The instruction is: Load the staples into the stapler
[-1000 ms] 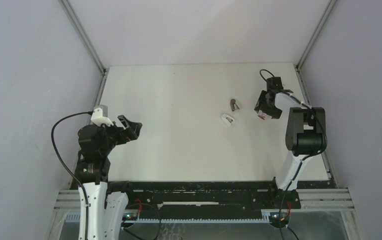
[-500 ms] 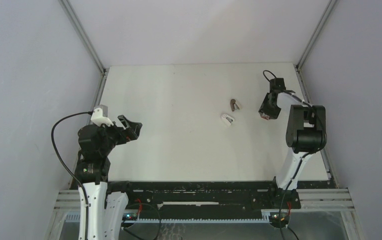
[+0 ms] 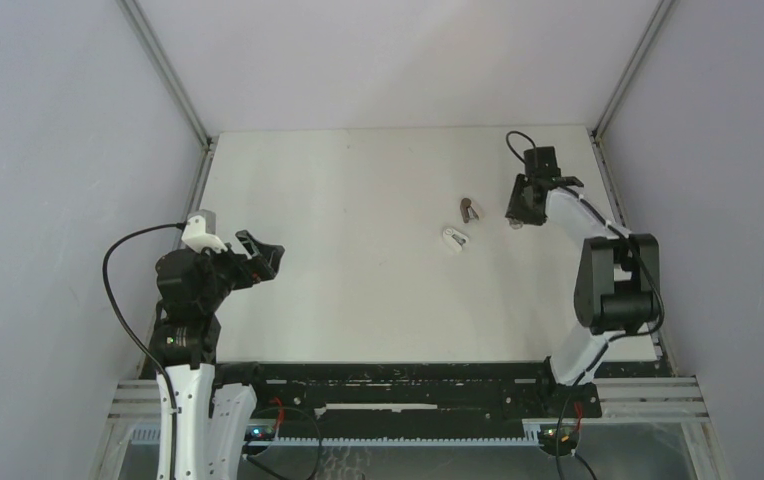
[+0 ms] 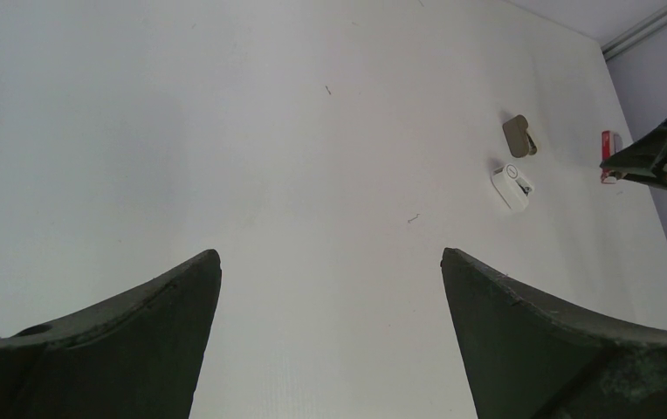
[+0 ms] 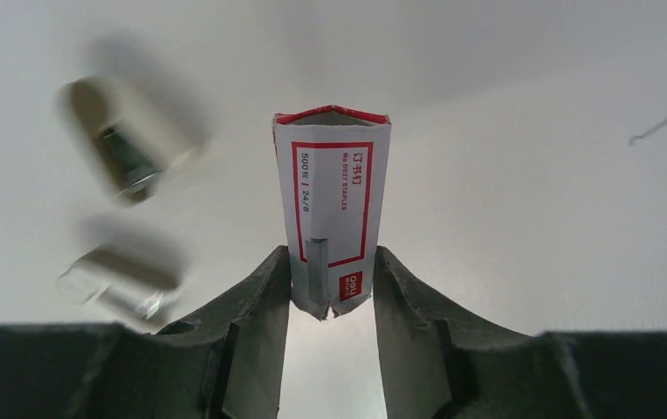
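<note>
Left hand: spread wide and empty, hanging over the left part of the worktop, well apart from every object.
Right hand: at the far right of the worktop. Its fingers press on both sides of the box, pinching its near end.
Box: red and white, with print on its face. We cannot tell whether it rests on the worktop.
Stapler: small and white, lying on the worktop right of centre and near the Right hand. Neither hand touches it.
Second stapler: small and brownish-grey, lying just beyond the Stapler, near it but apart. Its contents are too small for us to make out.
Top view: we get the layout of both arms, but the Right hand hides the Box.
Left wrist view: far across the worktop we see the Second stapler, the Stapler and a red edge of the Box beside the Right hand.
Right wrist view: only here do we see the pinch. Two small things at left are blurred, and we cannot tell which is which.
Wire scrap: a bent bit lying loose on the worktop, too small to find from above.
</note>
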`<state>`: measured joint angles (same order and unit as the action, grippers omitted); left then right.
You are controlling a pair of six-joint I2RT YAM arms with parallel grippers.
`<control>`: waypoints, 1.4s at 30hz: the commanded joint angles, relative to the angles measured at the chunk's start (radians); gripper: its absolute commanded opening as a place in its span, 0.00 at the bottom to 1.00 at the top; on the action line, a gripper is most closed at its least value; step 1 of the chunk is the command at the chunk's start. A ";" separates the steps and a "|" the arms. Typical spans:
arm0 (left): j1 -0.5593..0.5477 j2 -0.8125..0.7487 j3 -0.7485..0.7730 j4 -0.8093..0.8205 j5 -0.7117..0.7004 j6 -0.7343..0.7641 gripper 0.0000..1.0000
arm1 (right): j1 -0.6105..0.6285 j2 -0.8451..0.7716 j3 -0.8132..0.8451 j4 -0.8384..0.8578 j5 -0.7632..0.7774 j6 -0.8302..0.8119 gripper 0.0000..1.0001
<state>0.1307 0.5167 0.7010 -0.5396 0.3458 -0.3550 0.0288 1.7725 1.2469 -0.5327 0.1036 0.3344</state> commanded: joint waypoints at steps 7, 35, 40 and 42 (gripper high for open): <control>0.009 0.001 -0.024 0.050 0.019 0.018 1.00 | 0.403 -0.259 -0.117 -0.024 -0.074 -0.138 0.39; 0.010 0.016 -0.030 0.054 0.028 0.024 0.99 | 0.910 -0.027 -0.183 -0.014 0.220 -0.096 0.66; 0.007 0.012 -0.034 0.063 0.040 0.025 0.98 | 0.814 -0.081 -0.214 -0.001 0.243 -0.032 0.65; 0.004 0.011 -0.038 0.073 0.048 0.026 0.97 | 0.772 -0.114 -0.223 0.006 0.238 -0.026 0.66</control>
<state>0.1314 0.5301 0.6987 -0.5308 0.3546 -0.3542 0.8764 1.7359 1.0447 -0.5442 0.2905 0.2485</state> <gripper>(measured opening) 0.980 0.655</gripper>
